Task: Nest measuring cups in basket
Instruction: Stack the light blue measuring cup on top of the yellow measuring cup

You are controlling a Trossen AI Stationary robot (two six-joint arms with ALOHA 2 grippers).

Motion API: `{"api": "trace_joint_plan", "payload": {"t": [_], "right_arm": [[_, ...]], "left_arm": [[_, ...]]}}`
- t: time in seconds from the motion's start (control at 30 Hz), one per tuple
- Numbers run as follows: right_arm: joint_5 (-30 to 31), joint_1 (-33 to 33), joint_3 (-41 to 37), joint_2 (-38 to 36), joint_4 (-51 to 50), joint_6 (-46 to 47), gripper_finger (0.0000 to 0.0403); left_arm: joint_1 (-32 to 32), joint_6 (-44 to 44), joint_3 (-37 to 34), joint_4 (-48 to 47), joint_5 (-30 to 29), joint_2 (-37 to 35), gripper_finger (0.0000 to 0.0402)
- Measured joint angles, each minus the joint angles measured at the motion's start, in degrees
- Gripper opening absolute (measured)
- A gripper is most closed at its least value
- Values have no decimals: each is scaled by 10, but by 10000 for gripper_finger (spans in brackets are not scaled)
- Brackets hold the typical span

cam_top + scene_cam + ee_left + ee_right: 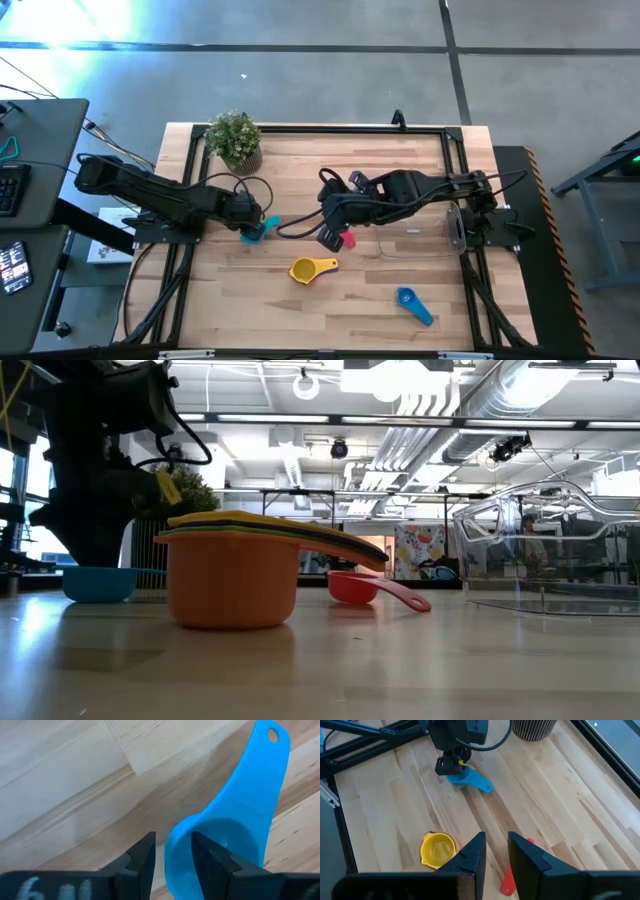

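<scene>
- Nearest the low camera, a stack of nested cups (232, 578) is seen.
- The teal cup's (220, 840) rim is straddled by the left gripper (172, 855), jaws slightly parted.
- Nothing is held by the right gripper (494, 851), narrowly parted above the red cup (509, 879).

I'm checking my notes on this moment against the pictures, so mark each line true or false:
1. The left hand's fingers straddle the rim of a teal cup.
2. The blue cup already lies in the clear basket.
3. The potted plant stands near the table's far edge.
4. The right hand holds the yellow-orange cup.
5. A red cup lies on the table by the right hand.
1. True. The left hand has one finger on each side of the teal cup rim.
2. False. The blue cup lies on the bare table, outside the basket.
3. True. The potted plant stands there.
4. False. The yellow-orange cup sits alone on the wood; the right hand grips nothing.
5. True. The red cup lies there.
</scene>
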Motion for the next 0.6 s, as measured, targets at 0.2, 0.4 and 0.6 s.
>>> {"api": "trace_joint_plan", "payload": {"t": [0.2,0.4,0.6], "right_arm": [[0,0,0,0,0,0,73],[1,0,0,0,0,2,73],[1,0,0,0,0,4,73]], "left_arm": [[0,31,0,2,3,11,75],[0,63,1,6,3,26,8],[-1,83,6,27,11,25,6]]}}
